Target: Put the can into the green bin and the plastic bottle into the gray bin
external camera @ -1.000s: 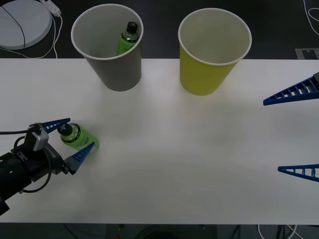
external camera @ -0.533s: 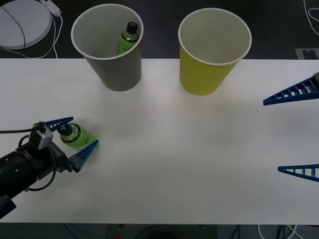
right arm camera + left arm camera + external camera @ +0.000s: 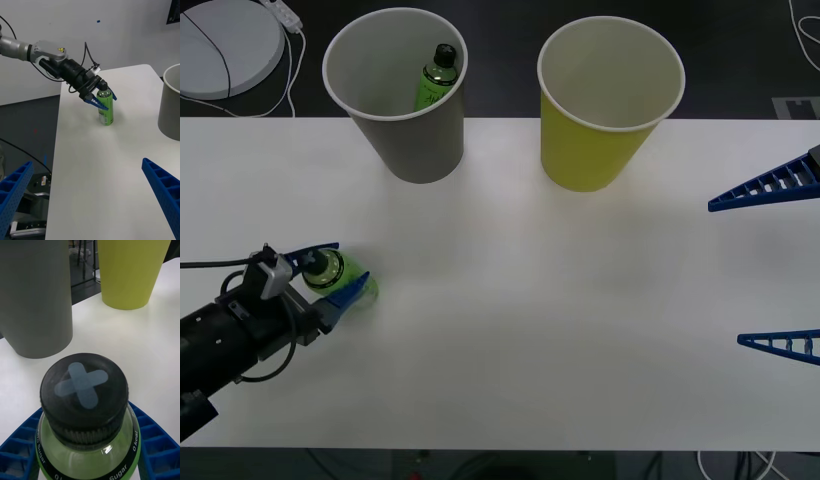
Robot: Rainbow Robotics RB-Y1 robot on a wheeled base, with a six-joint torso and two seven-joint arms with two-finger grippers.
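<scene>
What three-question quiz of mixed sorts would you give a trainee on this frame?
1. True or false: the left gripper is closed around the standing plastic bottle on the table.
2. What already lies in the gray bin? A) a can B) another green bottle C) a cup
3. Fill in: the right gripper, at the table's right edge, is ____.

Key: 1 true; 2 B; 3 open. The green bin shows nothing inside.
</scene>
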